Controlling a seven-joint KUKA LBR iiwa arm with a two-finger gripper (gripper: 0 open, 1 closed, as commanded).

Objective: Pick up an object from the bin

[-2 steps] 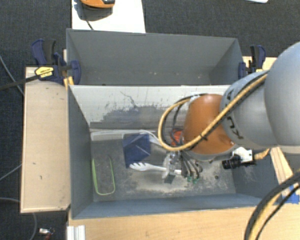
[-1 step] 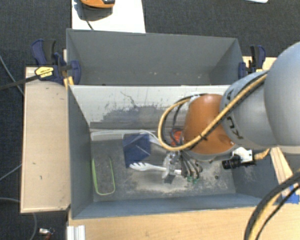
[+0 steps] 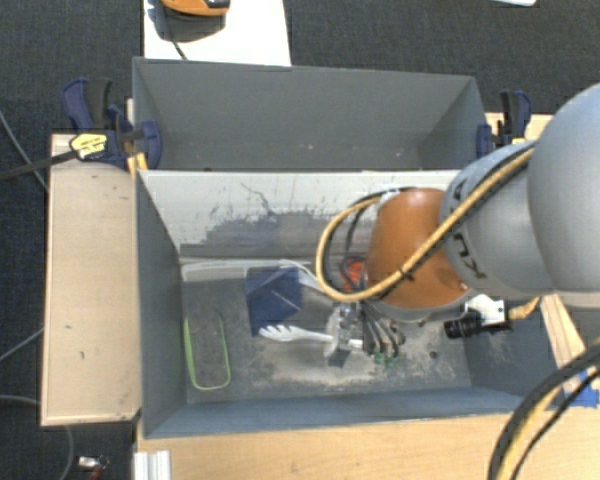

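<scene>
White plastic utensil (image 3: 290,334) is the thing closest to my gripper (image 3: 348,344). It lies flat on the bin floor near the middle, with its broader end pointing left and its thin handle running right until it meets the gripper's tip. From this angle I cannot tell whether the gripper is released or clenched, nor whether it has the handle. The tip is low in the bin, just above the scuffed floor, and right of centre. Above it the orange wrist cover (image 3: 410,253) and a loop of yellow-and-black cable (image 3: 324,251) hide the floor behind.

Just up and left of the utensil's broad end sits a dark blue, angular, folded-looking object (image 3: 273,296). It is close to the utensil, though I cannot tell if they touch. A pale strip (image 3: 220,265) runs along the foot of the back wall, from the left side towards the blue object.

Well to the left, apart from the rest, a flat clear rectangle edged in green (image 3: 207,353) lies lengthwise near the left wall of the grey metal bin (image 3: 165,298).
</scene>
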